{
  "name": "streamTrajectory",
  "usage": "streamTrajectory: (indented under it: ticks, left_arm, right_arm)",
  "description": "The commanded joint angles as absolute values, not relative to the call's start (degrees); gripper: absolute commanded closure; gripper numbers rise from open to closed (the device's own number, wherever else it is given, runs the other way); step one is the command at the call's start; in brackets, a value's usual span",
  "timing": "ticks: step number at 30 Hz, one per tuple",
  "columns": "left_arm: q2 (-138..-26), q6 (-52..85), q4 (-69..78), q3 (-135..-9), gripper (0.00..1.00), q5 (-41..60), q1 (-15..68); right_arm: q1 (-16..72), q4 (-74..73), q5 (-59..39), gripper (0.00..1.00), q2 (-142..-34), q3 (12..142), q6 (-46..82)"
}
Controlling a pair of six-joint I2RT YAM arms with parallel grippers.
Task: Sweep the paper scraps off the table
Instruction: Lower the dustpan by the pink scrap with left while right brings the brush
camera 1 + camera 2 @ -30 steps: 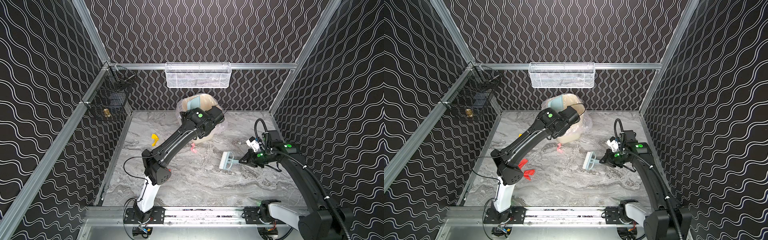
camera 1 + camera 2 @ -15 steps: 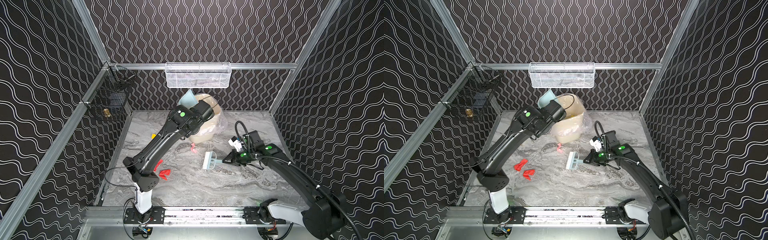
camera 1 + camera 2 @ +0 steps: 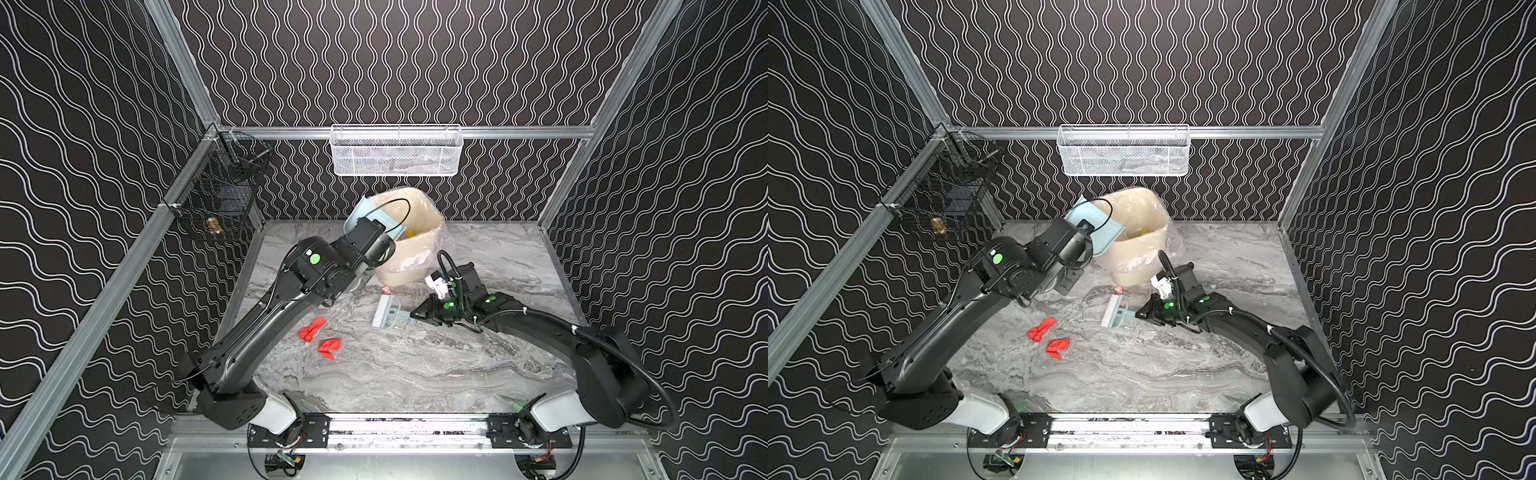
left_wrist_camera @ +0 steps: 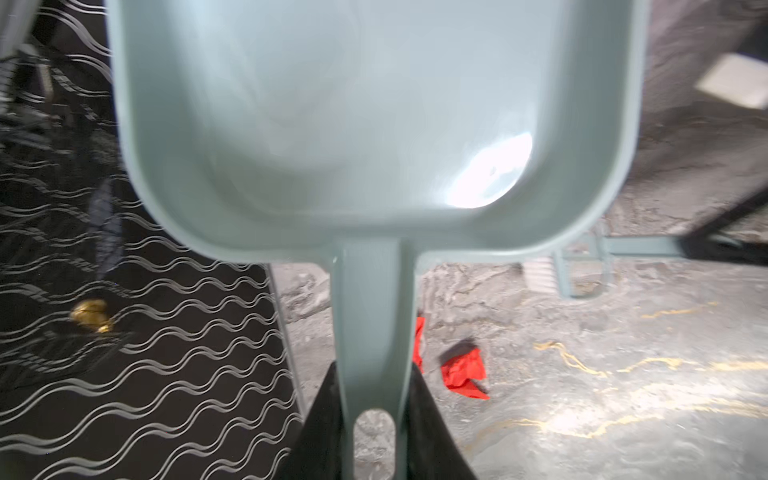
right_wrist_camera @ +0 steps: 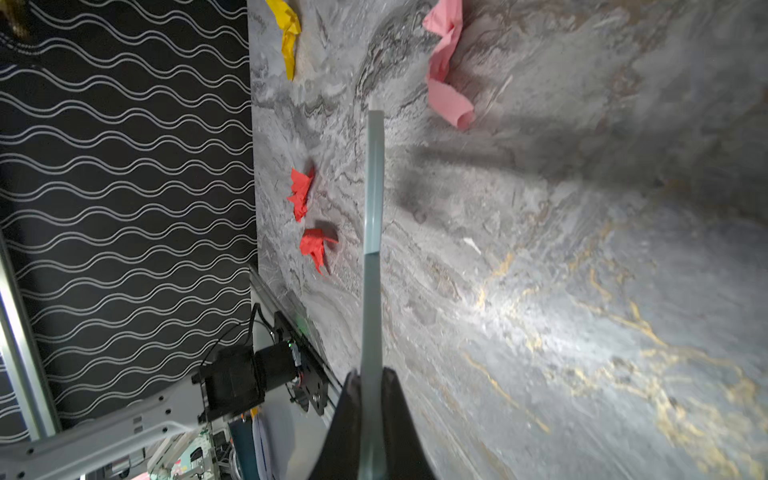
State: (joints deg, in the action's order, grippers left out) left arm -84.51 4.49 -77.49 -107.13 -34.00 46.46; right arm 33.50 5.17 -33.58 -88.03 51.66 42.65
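Two red paper scraps (image 3: 312, 329) are lying uncovered on the surface (image 3: 415, 374) as the left arm (image 3: 270, 324) is swinging back off them; a pink one (image 3: 384, 289) is sitting at the foot of the bin (image 3: 415, 259) and a yellow one (image 5: 289, 37) by the left wall (image 5: 124, 166). The left fingers (image 4: 324, 436) are pinching the handle of the dustpan (image 4: 374, 124), showing empty at the bin's rim, so one load is probably dumped. The right fingers (image 5: 345, 428) are pinching the brush (image 3: 388, 316) and carrying it leftward toward the reds, likely for another pass.
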Motion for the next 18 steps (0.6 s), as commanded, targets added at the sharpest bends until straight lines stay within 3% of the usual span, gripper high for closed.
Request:
streamTrajectory:
  ticks: [1, 9, 18]
  left_arm:
    - [-82.42, 6.69, -74.2, -104.61, 1.0, -28.18, 46.39]
    - [-78.61, 8.59, -74.06, -100.08, 1.0, -24.49, 46.48]
    - [-76.76, 9.84, -74.17, -96.99, 1.0, -23.16, 46.46]
  right_arm:
    - [34.28, -1.03, -31.42, 1.0, -92.28, 55.46, 45.73]
    - [34.67, -1.11, -29.43, 1.0, -97.85, 57.98, 50.2]
    - [33.36, 3.78, -28.24, 1.0, -92.15, 51.21, 52.05]
